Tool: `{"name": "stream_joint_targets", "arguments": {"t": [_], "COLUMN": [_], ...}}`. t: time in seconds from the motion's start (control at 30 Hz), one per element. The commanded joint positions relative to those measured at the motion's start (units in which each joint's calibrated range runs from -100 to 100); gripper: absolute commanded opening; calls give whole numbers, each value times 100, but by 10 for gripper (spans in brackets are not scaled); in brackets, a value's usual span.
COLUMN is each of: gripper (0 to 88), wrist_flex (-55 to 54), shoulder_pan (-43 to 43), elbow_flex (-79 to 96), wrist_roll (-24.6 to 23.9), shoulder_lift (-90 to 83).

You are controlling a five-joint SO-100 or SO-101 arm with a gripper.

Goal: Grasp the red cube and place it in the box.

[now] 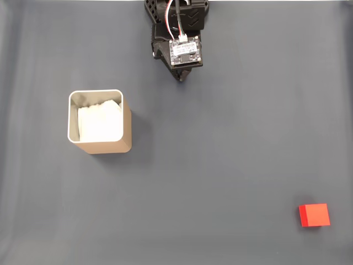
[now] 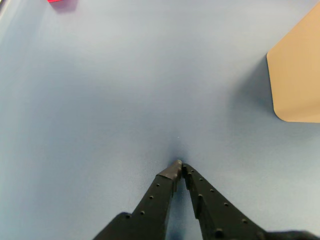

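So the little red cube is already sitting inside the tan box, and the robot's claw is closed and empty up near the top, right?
Not quite. The red cube is not in the box; the fixed view shows it lying on the table, far off at the lower right, while the box stands at the left. The rest holds: the gripper is shut and empty, near the top of the fixed view.

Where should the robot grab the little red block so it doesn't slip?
Probably by two opposite flat sides, coming straight down from above. The red cube sits flat on the grey table with open space all round it, well away from the box, so the fingers can drop on either side. The gripper is shut with its tips together, so it must open first.
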Motion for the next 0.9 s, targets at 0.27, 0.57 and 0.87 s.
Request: {"name": "stream_joint_targets", "arguments": {"t": [0.27, 0.57, 0.87], "gripper": [1, 1, 1], "wrist_flex": [-443, -3086, -4284], "shoulder_pan": [65, 299, 285], "elbow_flex": [55, 36, -1076], "wrist_roll": [-83, -39, -63], "shoulder_lift": [69, 1212, 2726]}}
